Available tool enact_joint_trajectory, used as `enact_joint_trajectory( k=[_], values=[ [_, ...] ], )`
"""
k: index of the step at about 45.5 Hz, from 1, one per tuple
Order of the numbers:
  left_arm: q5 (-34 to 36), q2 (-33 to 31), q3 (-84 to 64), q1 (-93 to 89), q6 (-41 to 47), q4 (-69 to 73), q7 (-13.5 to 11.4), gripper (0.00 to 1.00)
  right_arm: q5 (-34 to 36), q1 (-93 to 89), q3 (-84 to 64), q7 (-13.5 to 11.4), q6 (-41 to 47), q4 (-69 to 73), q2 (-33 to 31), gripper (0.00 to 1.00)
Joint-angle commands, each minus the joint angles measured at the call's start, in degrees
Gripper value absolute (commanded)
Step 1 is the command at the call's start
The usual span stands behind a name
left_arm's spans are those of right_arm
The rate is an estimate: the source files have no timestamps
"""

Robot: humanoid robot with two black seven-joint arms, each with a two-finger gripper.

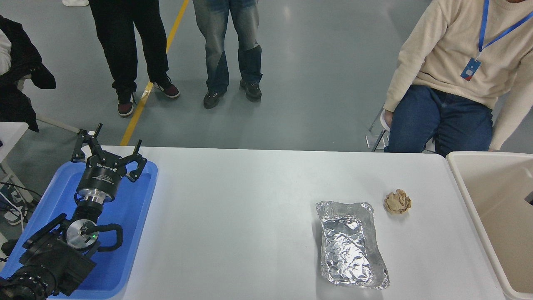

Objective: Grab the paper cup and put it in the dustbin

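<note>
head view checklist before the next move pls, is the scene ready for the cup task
1. Paper cup located: not ok. None shows on the table; only the foil tray and paper ball lie there.
2. Dustbin in place: ok, open at the table's right end.
3. Right gripper ready: cannot tell. Only a dark sliver shows at the right edge, over the dustbin.
4. Left gripper parked: ok, open over the blue tray.
5. Person clear of the table: ok, seated beyond the far right corner.
</note>
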Motion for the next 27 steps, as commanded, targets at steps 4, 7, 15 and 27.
enact_joint_trajectory(
  k=[4,7,15,27],
  values=[
    [0.0,-0.09,0.0,-0.07,0.0,-0.08,0.0,1.0,-0.07,9.6,-7.01,0.03,12.59,13.2,-2.58,1.0],
    [0.0,-0.09,0.0,-0.07,0.0,0.01,0.0,1.0,0.02,14.95,-11.4,0.03,15.23,15.84,-2.58,1.0],
    [0.0,-0.09,0.0,-0.07,0.0,0.01,0.0,1.0,0.1,33.67,-25.37,0.03,25.42,24.01,-1.79,1.0],
    [0.0,-0.09,0.0,-0.07,0.0,-0.08,0.0,1.0,0.1,49.15,-29.78,0.03,44.84,28.42,0.14,1.0]
  ],
)
